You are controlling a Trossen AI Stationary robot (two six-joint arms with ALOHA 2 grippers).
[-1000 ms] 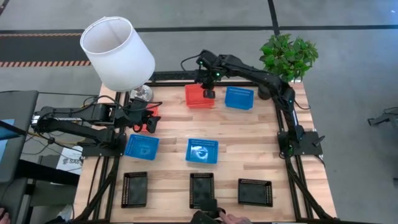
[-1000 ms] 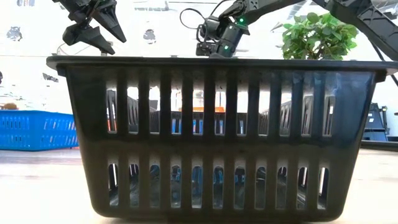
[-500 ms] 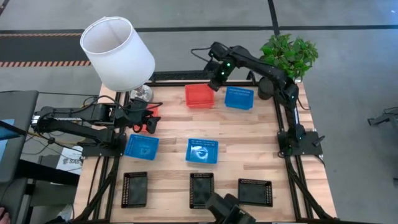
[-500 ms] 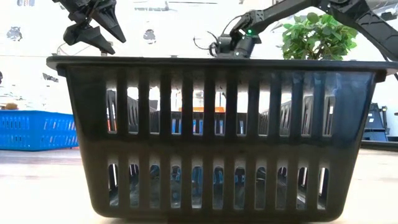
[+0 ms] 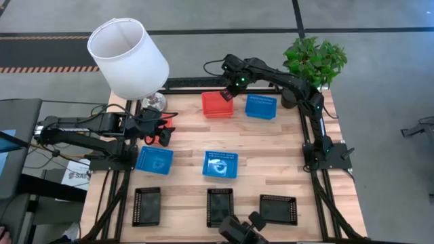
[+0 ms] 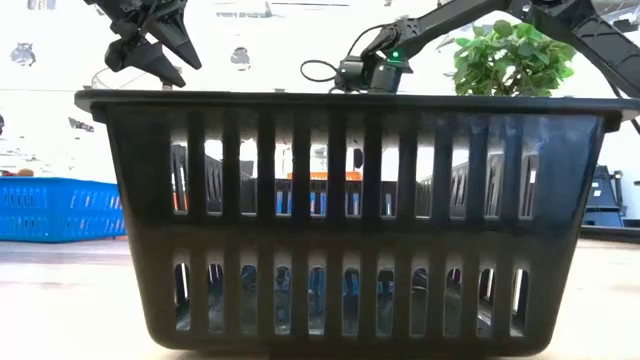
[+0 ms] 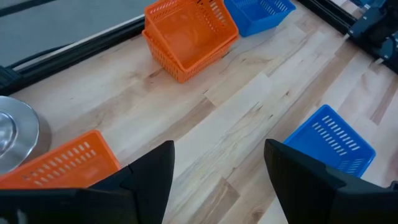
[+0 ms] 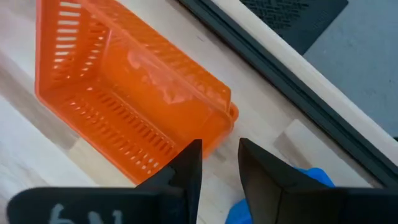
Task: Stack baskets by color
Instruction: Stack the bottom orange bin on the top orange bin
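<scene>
Two red-orange baskets [image 5: 217, 104] sit nested at the table's far middle, seen close up as the red-orange stack [image 8: 130, 99]. A blue basket [image 5: 261, 106] stands to their right. My right gripper [image 5: 227, 95] hovers over the stack's far right corner, its fingers [image 8: 186, 168] narrowly open with nothing between them. My left gripper [image 5: 161, 132] hangs open near the left edge, above a lone red-orange basket [image 7: 62, 163]. Two more blue baskets [image 5: 154, 159] [image 5: 220, 164] lie mid-table. Three black baskets [image 5: 147, 205] [image 5: 220, 205] [image 5: 279, 209] line the near edge.
A white lampshade [image 5: 129, 54] on a metal base [image 7: 12, 130] stands at the far left corner, and a green plant [image 5: 314, 59] at the far right. The middle black basket [image 6: 350, 220] fills the low view. A dark object [image 5: 241, 234] pokes in at the near edge.
My right gripper has rolled about its wrist. It has swung out from the red-orange stack's right edge toward the far right and come partway back, and now hangs over the stack's far right corner. The baskets have not moved.
</scene>
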